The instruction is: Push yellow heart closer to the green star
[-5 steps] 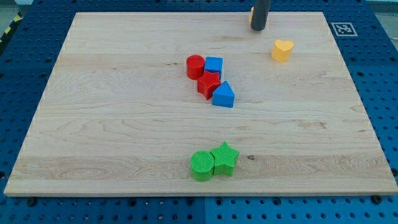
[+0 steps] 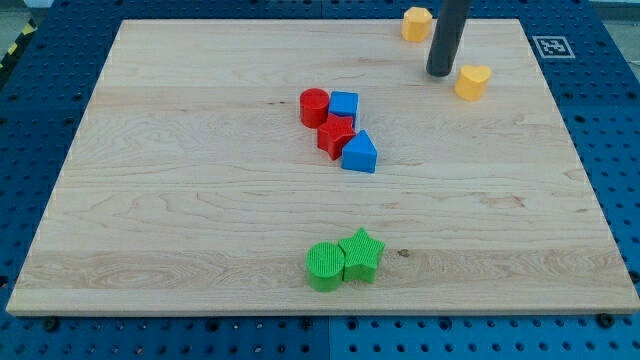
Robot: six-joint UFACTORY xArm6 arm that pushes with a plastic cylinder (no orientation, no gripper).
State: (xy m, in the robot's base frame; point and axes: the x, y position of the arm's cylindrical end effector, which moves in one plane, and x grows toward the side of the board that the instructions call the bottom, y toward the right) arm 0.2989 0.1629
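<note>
While upright, my tip (image 2: 439, 74) stands just left of yellow heart (image 2: 472, 82).

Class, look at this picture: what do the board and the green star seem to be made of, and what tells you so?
Board: looks like light, unpainted wood with a matte finish; long grain lines and plank seams show.
Green star: probably plastic, possibly 3D-printed; even bright colour and fine ridges on top suggest it, though the picture cannot confirm it.

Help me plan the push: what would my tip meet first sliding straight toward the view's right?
Probably the yellow heart, just right of my tip and slightly lower; it may only clip the heart's upper edge.
</note>
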